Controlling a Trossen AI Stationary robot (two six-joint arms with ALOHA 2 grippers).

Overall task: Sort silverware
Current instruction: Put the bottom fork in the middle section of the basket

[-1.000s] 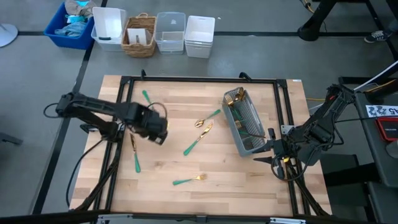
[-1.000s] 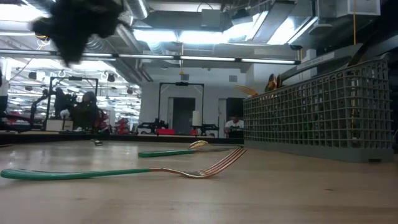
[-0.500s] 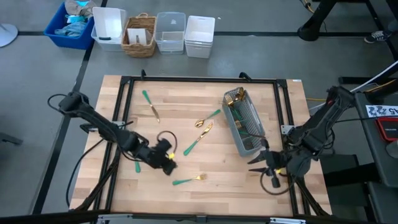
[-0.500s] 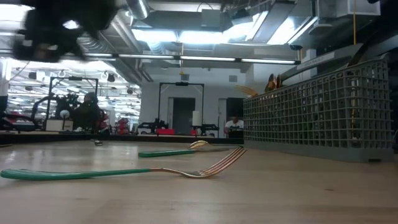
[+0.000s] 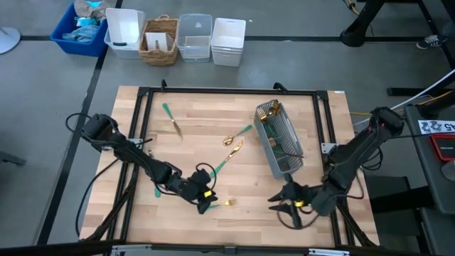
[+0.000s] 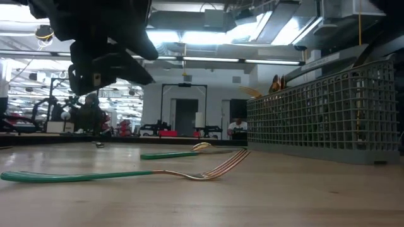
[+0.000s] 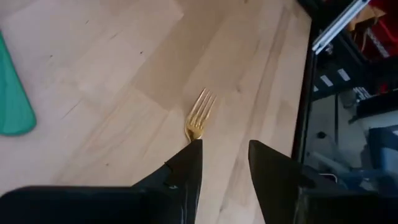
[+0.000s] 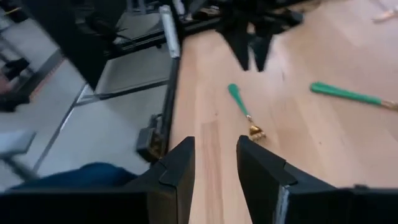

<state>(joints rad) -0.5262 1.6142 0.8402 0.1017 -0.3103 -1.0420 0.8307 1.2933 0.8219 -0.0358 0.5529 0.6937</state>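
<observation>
**benchwatcher:** So where's everything sitting? From above, the left gripper (image 5: 206,202) is down low over the wooden table (image 5: 185,135), right at the green handle of the fork (image 5: 217,205) lying near the front edge. The left wrist view shows its fingers (image 7: 186,165) parted with a narrow gap, the gold tines just ahead of them, nothing clamped between.

**tinytorque:** Yep, empty-handed. The right gripper (image 5: 284,203) is also near the front, off to the side of that fork, below the end of the grey mesh caddy (image 5: 280,139). Its fingers (image 8: 176,163) are parted a bit too, holding nothing.

**benchwatcher:** And the rest of the silverware?

**tinytorque:** Scattered. A knife (image 5: 171,119) lies toward the back left, a spoon (image 5: 237,134) and another knife (image 5: 227,158) sit mid-table just beside the caddy, and one more green-handled piece (image 5: 156,189) is partly hidden under the left arm. Several gold heads (image 5: 267,108) stick up in the caddy's far end, a couple of green handles further along it.

**benchwatcher:** The low view has the front fork (image 6: 126,174) flat on the wood, tines curling up.
</observation>
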